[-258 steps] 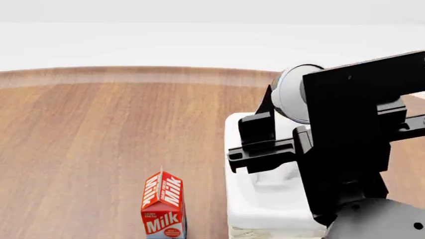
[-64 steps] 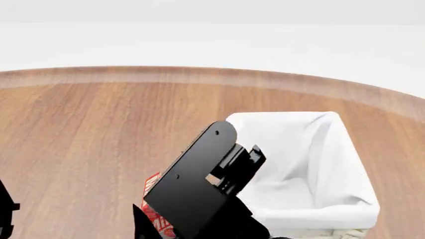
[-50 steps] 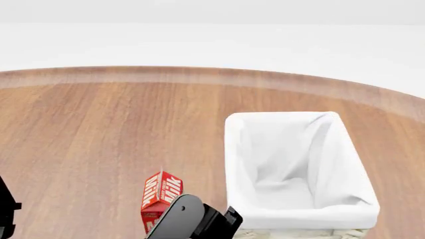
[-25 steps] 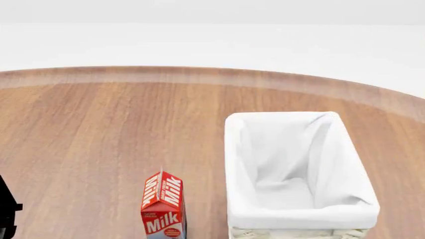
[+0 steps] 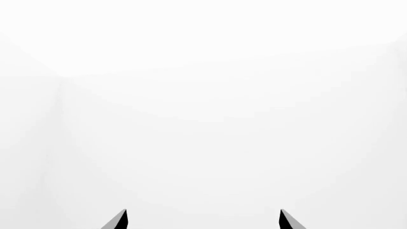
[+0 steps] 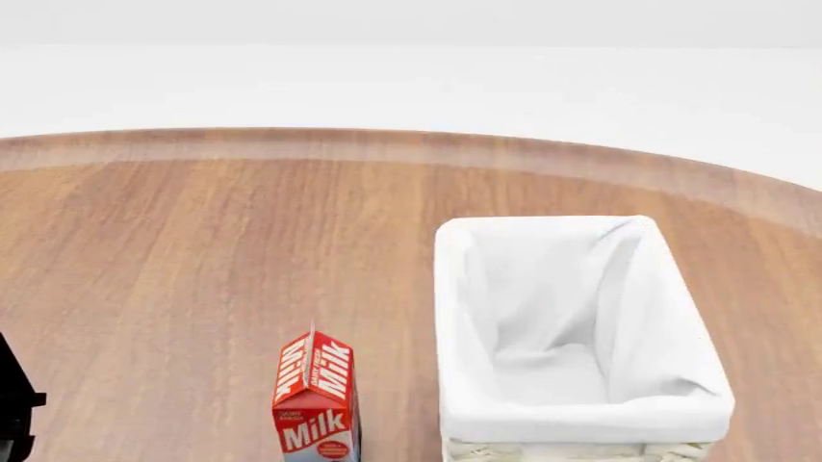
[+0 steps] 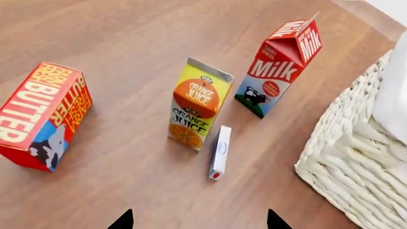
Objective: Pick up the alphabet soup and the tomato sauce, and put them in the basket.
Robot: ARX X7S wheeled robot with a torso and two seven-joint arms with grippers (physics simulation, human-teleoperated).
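The wooden table (image 6: pixel 192 250) fills most of my head view, and I'll take the basket (image 6: pixel 578 419) as my landmark: cream wicker with its white cloth lining folded over the rim, standing upright on the table. I can see down onto the white lining at its bottom, but I cannot make out the alphabet soup or the tomato sauce there, and neither can shows in any of my views, so I cannot tell where they are.

Just beside the basket, on its near-left side, the red milk carton (image 6: pixel 315 399) stands upright, apart from the wicker. In my right wrist view the orange juice carton (image 7: pixel 198 102) stands near the milk carton, farther from the basket, and a small flat white box (image 7: pixel 219 151) lies on the table just in front of the orange juice. The red butter box (image 7: pixel 43 114) lies well apart from the basket, beyond the juice.

The right gripper (image 7: pixel 198 222) shows only two dark fingertips, spread apart with nothing between them, over bare wood. The left gripper (image 5: pixel 202 220) likewise shows two tips held wide apart, holding nothing, facing plain white.
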